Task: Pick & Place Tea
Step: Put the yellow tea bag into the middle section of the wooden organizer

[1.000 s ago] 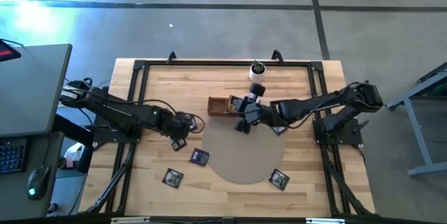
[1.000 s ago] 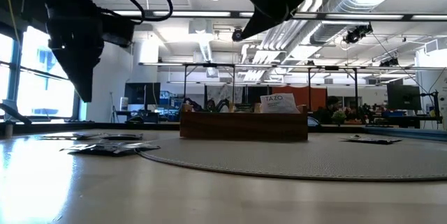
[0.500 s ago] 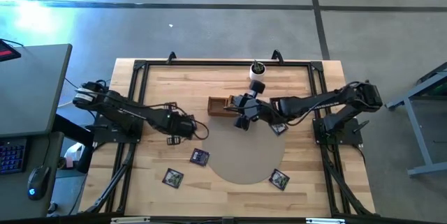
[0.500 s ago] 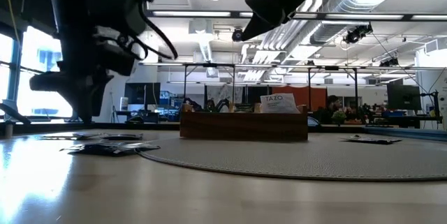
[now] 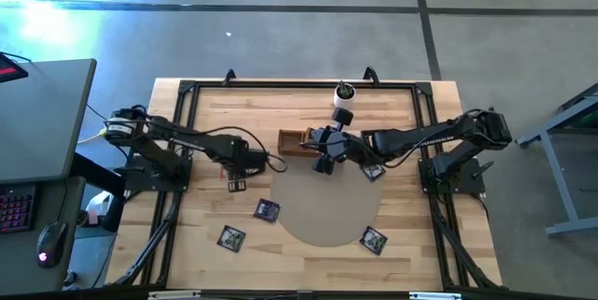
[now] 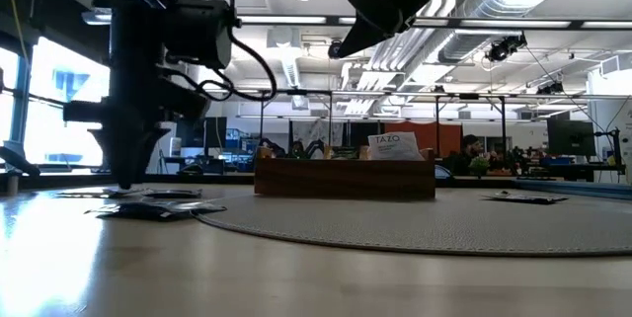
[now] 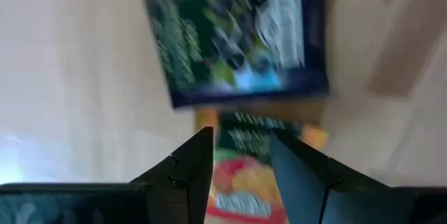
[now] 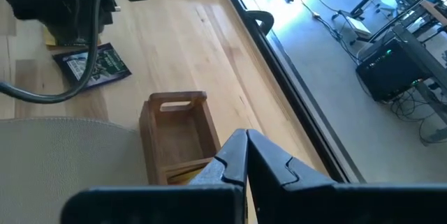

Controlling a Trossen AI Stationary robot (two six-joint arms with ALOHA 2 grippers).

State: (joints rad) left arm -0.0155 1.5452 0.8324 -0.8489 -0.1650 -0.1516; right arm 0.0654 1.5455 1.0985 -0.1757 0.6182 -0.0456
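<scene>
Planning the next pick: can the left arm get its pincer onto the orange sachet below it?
Probably yes: the left pincer is open right above the orange sachet, with nothing between them; the dark sachet lies just beyond.

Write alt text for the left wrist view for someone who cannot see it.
The left gripper hangs open just above an orange sachet on the wooden table, one dark finger on each side of it. Beyond it lies a dark sachet with green print, blurred.
</scene>
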